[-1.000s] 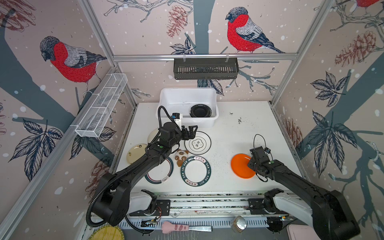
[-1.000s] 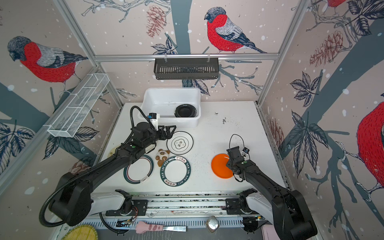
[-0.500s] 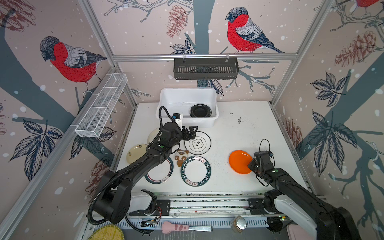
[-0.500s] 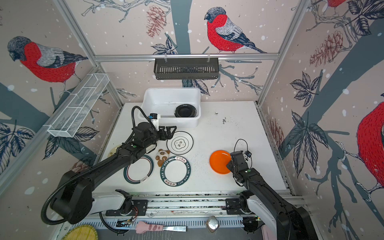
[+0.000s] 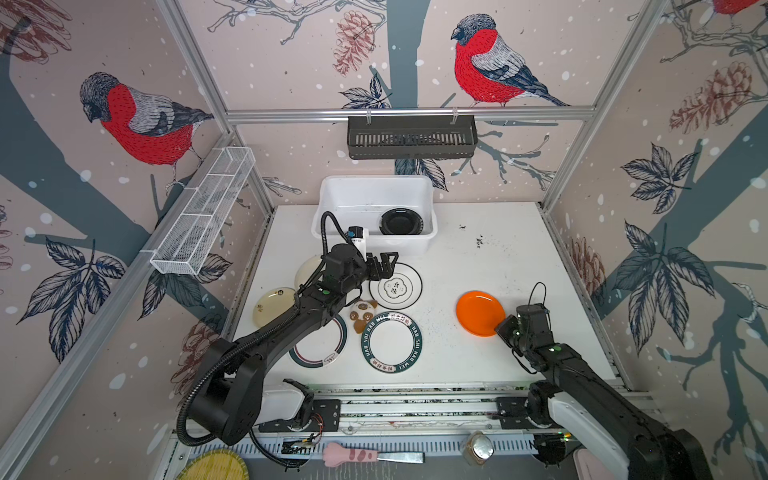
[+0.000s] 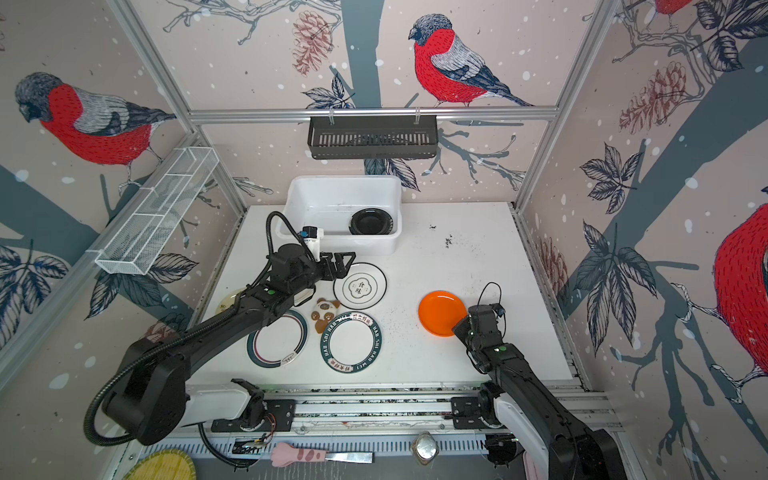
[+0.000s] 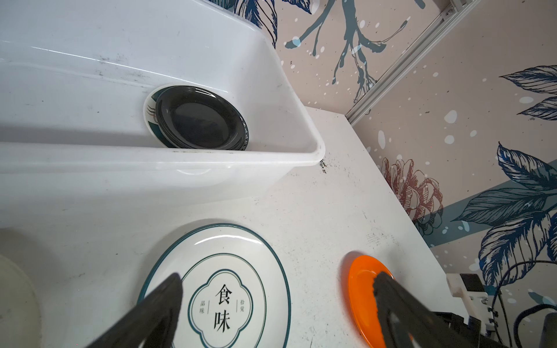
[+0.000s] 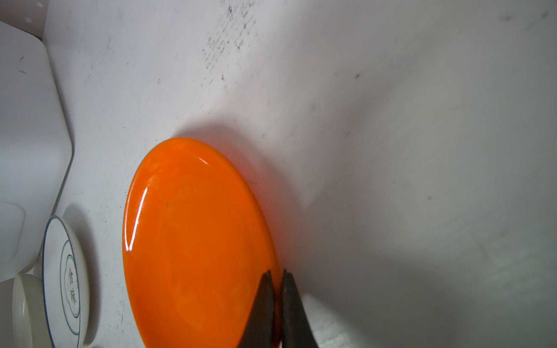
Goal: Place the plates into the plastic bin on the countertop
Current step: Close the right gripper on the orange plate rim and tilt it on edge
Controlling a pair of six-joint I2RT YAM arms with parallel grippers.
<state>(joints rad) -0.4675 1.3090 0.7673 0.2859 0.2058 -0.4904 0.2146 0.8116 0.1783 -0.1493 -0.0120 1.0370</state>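
Both top views: left gripper (image 5: 384,266) has its fingers spread wide with nothing between them. The white character plate (image 5: 395,286) lies flat on the countertop (image 5: 519,257), right at the fingertips. The plastic bin (image 5: 332,199) is just past the fingertips against the back wall, with a black plate (image 5: 401,221) inside. Panda toy (image 5: 363,311) and green-rimmed plate (image 5: 392,341) sit back behind the fingertips, beside the arm. Right gripper (image 5: 500,326) has its fingers closed down on the near rim of the orange plate (image 5: 478,311). The rest of that plate sticks out ahead of the fingertips, well apart from the bin.

Left wrist: both fingers (image 7: 168,301) wide apart and gripping nothing. The character plate (image 7: 229,241) is partly under one finger and reaches into the gap. The orange plate (image 7: 361,289) is behind the other finger. Bin rim (image 7: 211,156) is ahead of the tips. The black plate (image 7: 199,120) lies on the bin floor on top of a white patterned plate (image 7: 149,110).

Right wrist: fingers (image 8: 262,301) nearly together, pinching the orange plate (image 8: 196,241) at its rim, one finger over the rim and one outside it. The plate extends forward from the tips. It is not clear of the countertop (image 8: 391,120). Bin corner (image 8: 30,150) is far ahead, off to one side.
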